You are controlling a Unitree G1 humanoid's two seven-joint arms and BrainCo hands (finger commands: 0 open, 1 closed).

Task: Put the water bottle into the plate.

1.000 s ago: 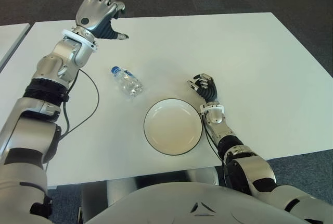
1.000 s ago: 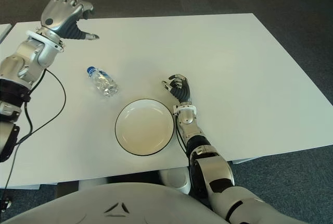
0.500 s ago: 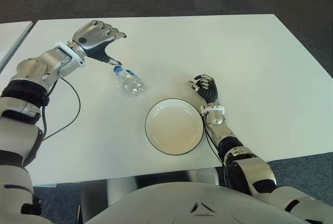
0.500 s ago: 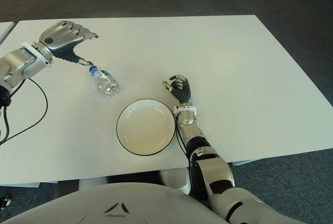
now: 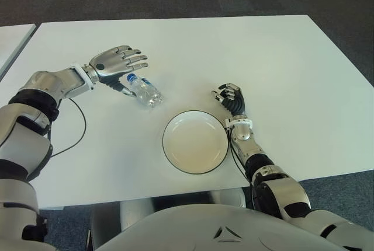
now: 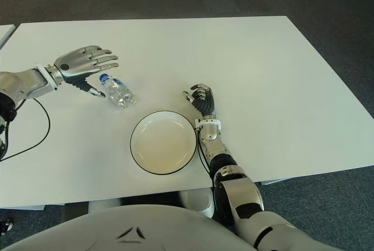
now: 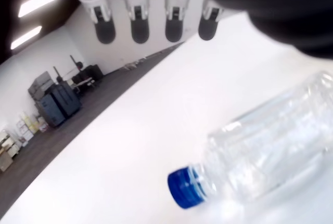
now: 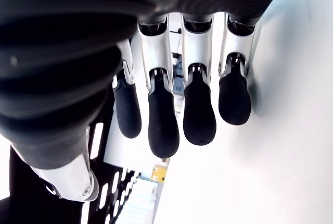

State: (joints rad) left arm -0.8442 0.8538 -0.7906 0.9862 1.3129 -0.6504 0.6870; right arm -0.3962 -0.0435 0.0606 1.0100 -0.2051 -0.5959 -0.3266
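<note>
Water bottle (image 7: 270, 151) runs off the left wrist view's edge, so its base is cut off. Can't tell whether the left hand (image 5: 117, 64) actually touches it.

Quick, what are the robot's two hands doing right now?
Left hand: open, fingers spread by the water bottle, holding nothing.
Right hand: fingers curled, holding nothing, beside the plate.

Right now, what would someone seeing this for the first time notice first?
The left hand, fingers spread, hovers over the cap end of a bottle lying on its side on the white table, not yet gripping it. Nearer the robot sits an empty plate, with the curled right hand just right of it.
</note>
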